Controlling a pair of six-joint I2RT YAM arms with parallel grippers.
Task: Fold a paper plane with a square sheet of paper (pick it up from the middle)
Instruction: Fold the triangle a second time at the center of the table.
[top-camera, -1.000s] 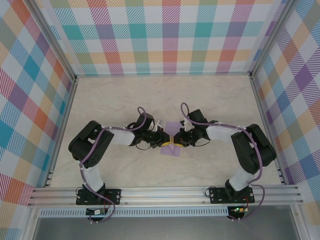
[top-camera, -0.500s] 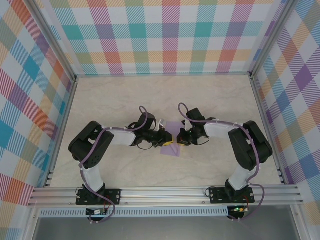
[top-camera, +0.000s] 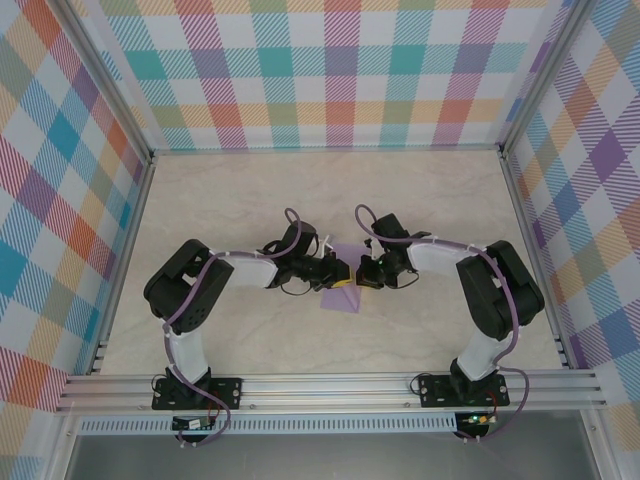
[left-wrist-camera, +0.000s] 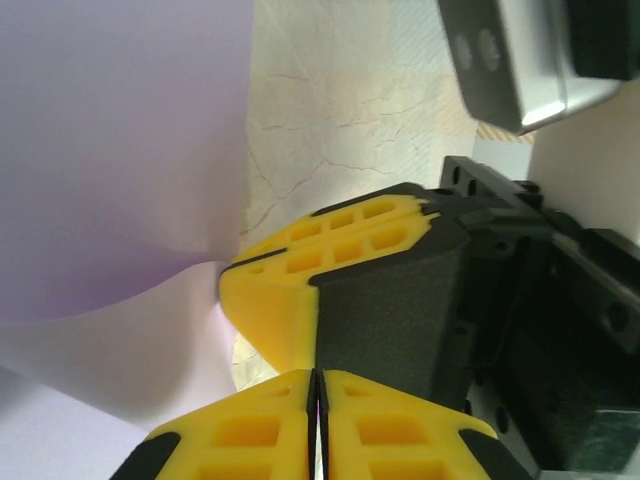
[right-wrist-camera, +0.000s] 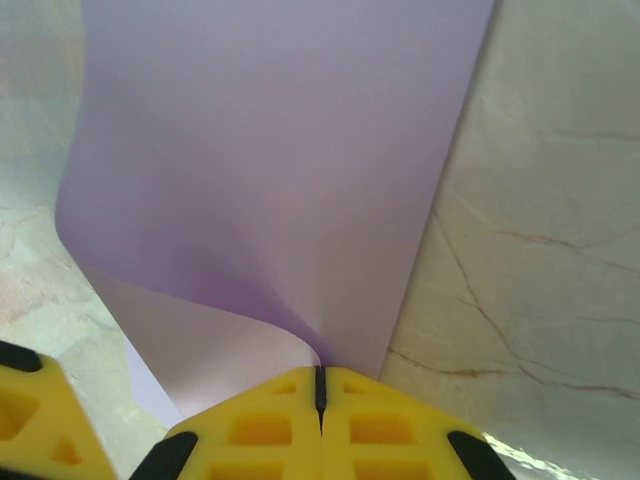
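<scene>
R gripper: the yellow jaws are pressed flat together, w/ only a thin dark seam between them. The pale lavender square sheet of thin paper curls up out of this seam, so I judge they pinch it. L gripper: jaws also closed to a line. The sheet passes just beside them, but I cannot tell if any paper is really between them. One yellow finger of the R gripper touches the sheet's bend just in front of the L jaws, so the two grippers stand tip to tip.

In the top view, the meeting point is approx. at the middle of the sheet. One part runs toward the far wall, the other toward the arm bases, so the sheet's long axis lies across the line joining both grippers. Neither arm is nearer.

The sheet rests near the centre of the pale marble-pattern table top and is raised only at the pinch.

Coming move, in my judgement: the lift from the middle needs both grippers to go up together, otherwise the thin paper may slip or tear.
</scene>
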